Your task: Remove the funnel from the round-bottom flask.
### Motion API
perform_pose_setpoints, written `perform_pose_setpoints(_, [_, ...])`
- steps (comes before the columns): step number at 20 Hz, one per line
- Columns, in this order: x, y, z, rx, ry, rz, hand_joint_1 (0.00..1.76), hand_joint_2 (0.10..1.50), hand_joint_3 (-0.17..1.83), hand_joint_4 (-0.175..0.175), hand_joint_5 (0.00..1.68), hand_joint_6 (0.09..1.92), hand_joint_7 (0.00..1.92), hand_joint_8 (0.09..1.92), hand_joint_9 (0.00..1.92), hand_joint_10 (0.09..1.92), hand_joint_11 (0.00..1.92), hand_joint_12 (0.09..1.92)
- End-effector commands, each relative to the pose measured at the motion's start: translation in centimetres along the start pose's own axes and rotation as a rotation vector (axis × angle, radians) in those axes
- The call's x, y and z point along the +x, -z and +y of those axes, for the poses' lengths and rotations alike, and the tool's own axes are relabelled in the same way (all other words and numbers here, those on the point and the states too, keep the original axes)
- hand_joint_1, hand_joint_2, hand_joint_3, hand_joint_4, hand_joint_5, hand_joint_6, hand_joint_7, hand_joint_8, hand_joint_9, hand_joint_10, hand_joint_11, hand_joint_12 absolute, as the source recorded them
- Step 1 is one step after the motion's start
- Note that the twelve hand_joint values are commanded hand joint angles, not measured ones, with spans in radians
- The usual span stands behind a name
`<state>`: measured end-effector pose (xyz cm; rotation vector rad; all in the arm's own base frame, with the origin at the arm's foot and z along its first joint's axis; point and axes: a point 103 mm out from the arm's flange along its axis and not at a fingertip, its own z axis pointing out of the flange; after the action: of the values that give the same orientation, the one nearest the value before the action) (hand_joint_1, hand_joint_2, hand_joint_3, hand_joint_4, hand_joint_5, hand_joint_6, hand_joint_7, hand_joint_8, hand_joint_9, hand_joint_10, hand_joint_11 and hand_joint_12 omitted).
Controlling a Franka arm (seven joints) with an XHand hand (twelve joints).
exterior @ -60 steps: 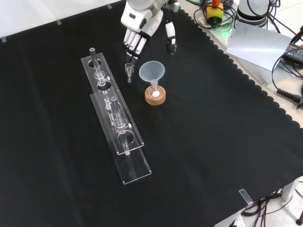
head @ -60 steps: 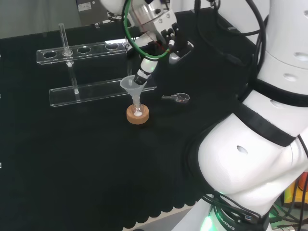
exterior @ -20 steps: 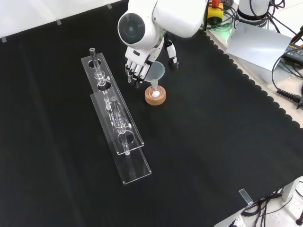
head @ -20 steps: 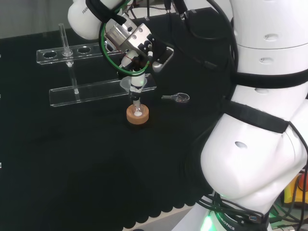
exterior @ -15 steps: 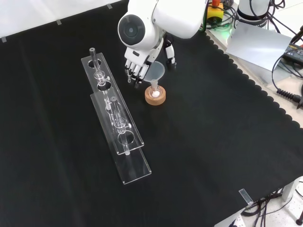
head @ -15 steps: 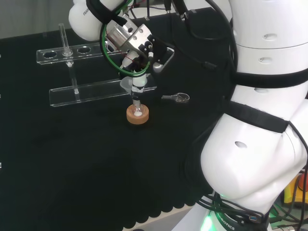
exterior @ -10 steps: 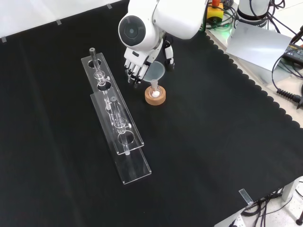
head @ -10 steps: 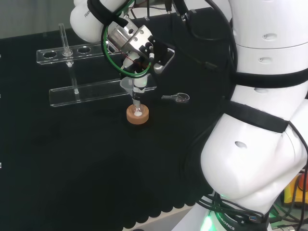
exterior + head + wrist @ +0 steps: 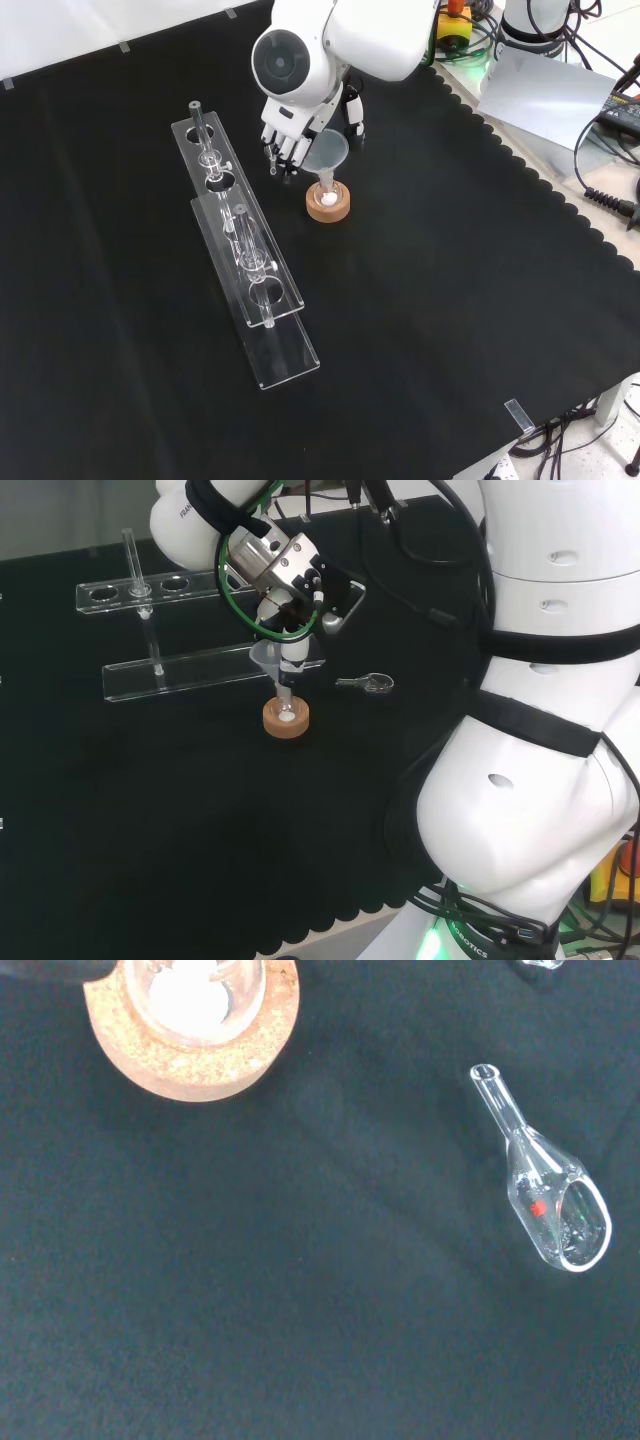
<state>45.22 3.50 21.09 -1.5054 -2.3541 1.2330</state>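
head view: the funnel (image 9: 266, 656) is seen seated with its stem in the neck of the round-bottom flask (image 9: 286, 711), which rests in a cork ring stand (image 9: 286, 720) on the black cloth of the counter (image 9: 150, 810). the hand (image 9: 293, 620) is placed directly above and against the funnel's right rim, with fingers pointing downward beside the cone; whether the funnel is actually gripped cannot be told from here. a small glass scoop-shaped vessel (image 9: 367, 684) lies on the cloth to the right of the stand, apart from it. a clear acrylic test tube rack (image 9: 190, 630) stands behind the flask, with one upright tube (image 9: 133, 565) at its left end.

front view: the funnel (image 9: 329, 152) is noted upright in the flask (image 9: 326, 196) on the cork ring (image 9: 328, 205). the hand (image 9: 285, 140) is set just left of the funnel's bowl, its fingers slanting down and slightly spread, while the thumb (image 9: 354, 110) shows beyond the bowl; the funnel rim lies between them. contact is not confirmed. the rack (image 9: 245, 265) runs along the left of the stand.

wrist view: the cork ring (image 9: 195, 1045) and the flask's bulb (image 9: 195, 995), holding something white, are recorded. the glass scoop-shaped vessel (image 9: 545, 1195) lies well apart on the cloth, with a red speck inside.
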Motion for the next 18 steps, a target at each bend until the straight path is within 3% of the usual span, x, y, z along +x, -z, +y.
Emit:
perform_pose_setpoints(1, [-0.3, -0.1, 0.0, -0.035, -0.026, -0.014, 0.67, 0.78, 0.23, 0.007, 0.43, 0.09, 0.35, 0.67, 0.75, 0.58, 0.43, 1.38])
perform_pose_setpoints(7, [-0.7, 0.3, -0.5, -0.059, -0.032, -0.009, 0.69, 0.79, 0.26, -0.002, 0.55, 0.09, 0.49, 0.69, 0.86, 0.57, 0.48, 1.35])
perform_pose_setpoints(18, [-1.9, 1.9, -2.6, -0.083, -0.051, -0.009, 0.7, 0.78, 0.29, -0.004, 0.57, 0.11, 0.51, 0.69, 0.88, 0.56, 0.49, 1.33])
